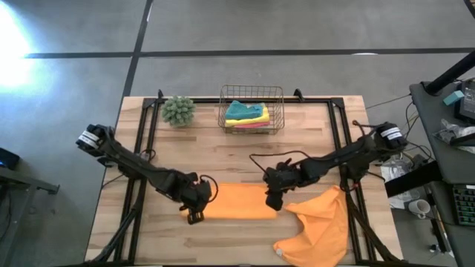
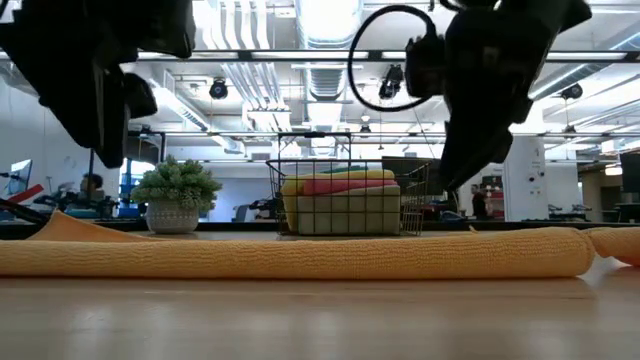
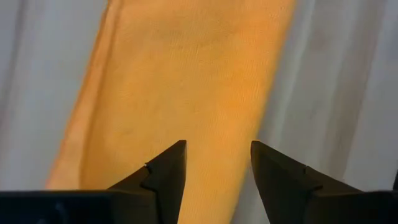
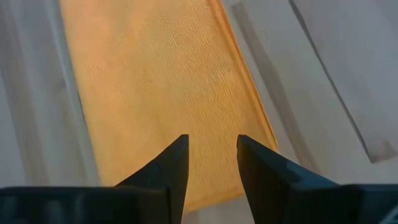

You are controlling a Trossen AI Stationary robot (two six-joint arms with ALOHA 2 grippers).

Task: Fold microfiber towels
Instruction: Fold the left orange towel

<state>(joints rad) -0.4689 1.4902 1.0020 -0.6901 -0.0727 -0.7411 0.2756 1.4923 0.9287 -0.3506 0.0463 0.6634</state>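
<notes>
A folded orange microfiber towel (image 1: pixel 236 202) lies flat on the table as a long strip, also seen in the low view (image 2: pixel 300 255). My left gripper (image 1: pixel 194 213) hangs open above the strip's left end (image 3: pixel 217 149), fingers apart and clear of the cloth. Above the strip's right end, my right gripper (image 1: pixel 273 199) is open too (image 4: pixel 212 140), with nothing between its fingers. A second orange towel (image 1: pixel 319 226) lies crumpled at the near right, partly over the table's edge. Folded teal, yellow and pink towels (image 1: pixel 247 113) are stacked in a wire basket (image 1: pixel 276 93).
The wire basket stands at the far middle of the table, with a fuzzy green plant ball (image 1: pixel 179 110) to its left. Bare wood (image 1: pixel 223 159) lies between the basket and the folded strip. The table's near edge runs close in front of the strip.
</notes>
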